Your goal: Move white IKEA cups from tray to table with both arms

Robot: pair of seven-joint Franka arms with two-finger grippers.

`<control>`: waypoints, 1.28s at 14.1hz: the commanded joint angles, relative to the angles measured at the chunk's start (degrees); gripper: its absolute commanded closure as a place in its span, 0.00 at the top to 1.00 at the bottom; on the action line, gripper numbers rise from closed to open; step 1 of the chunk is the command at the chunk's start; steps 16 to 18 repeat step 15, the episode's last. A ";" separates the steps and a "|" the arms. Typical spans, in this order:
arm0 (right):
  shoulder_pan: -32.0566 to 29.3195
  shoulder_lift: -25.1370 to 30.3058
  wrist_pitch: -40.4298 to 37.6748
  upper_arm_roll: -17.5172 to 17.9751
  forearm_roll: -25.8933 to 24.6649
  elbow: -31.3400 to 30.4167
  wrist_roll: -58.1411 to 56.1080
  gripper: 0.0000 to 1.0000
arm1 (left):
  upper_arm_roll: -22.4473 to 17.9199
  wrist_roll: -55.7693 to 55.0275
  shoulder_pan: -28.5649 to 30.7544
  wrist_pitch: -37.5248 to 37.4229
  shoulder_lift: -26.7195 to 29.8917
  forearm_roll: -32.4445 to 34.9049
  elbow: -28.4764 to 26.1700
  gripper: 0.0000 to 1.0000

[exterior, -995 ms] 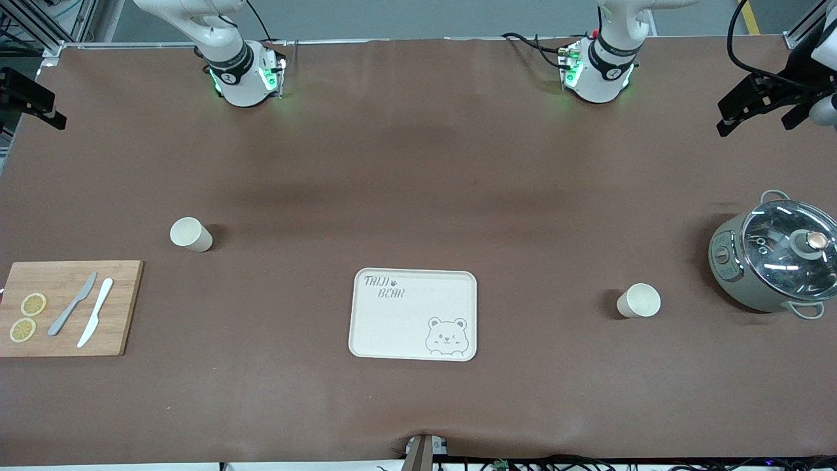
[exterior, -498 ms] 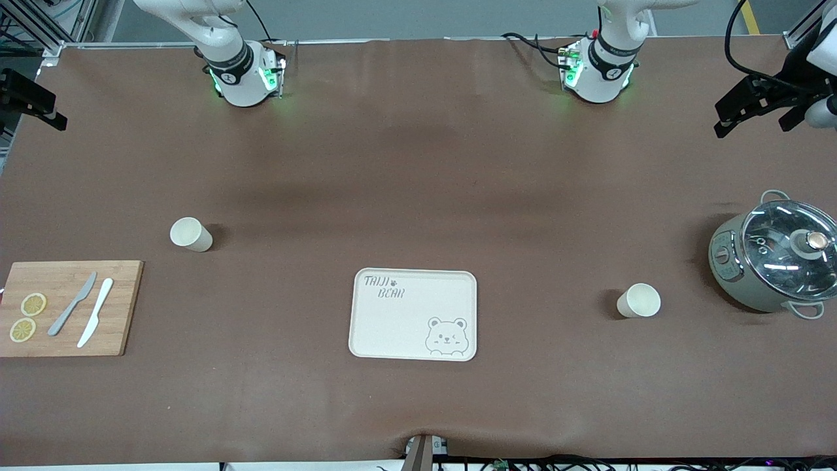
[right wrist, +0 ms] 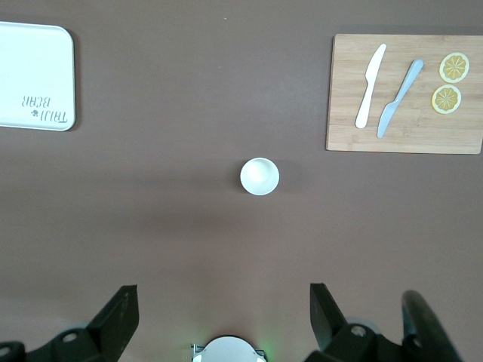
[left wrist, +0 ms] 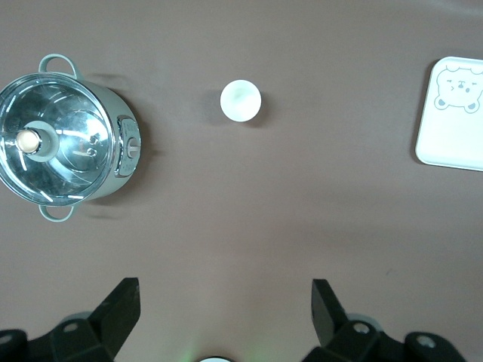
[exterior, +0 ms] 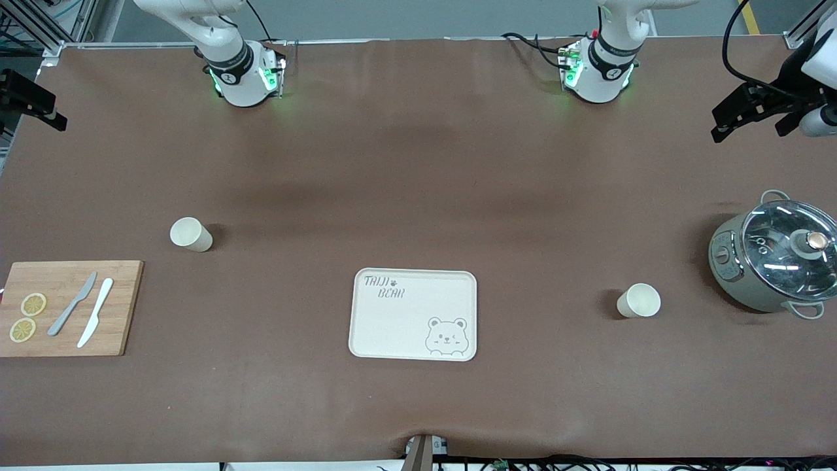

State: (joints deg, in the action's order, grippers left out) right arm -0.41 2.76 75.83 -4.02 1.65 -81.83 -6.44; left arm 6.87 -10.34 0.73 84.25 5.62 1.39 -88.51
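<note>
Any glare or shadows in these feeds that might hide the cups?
Front view: pot lid glints, cloth shows soft dark bands, each cup casts a small shadow yet stands out. Left wrist view: glare stays on the lid; cup is crisp. Right wrist view: even light; cup is clear.

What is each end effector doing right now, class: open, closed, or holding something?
Left end effector: open, holding nothing, high above the table.
Right end effector: open, holding nothing, high above the table.
</note>
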 commanded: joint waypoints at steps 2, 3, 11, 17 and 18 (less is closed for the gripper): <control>0.06 0.15 0.02 -0.20 -0.59 0.79 0.90 1.00 | 0.16 0.58 -0.29 -0.84 -0.08 -0.08 1.68 1.00; 0.06 0.15 0.02 -0.11 -0.59 0.88 0.82 1.00 | 0.16 0.58 -0.38 -1.54 0.00 -0.08 1.68 1.00; 0.15 0.15 0.02 -0.11 -0.50 0.97 0.82 1.00 | -0.36 0.67 -0.12 -3.74 0.36 -0.34 2.47 1.00; 0.33 0.06 0.29 -0.11 -0.59 0.97 0.99 1.00 | -0.01 0.32 -0.29 -4.53 -0.34 -0.60 2.21 1.00; 0.33 0.06 0.29 -0.11 -0.59 0.97 0.99 1.00 | -0.01 0.32 -0.29 -4.53 -0.34 -0.60 2.21 1.00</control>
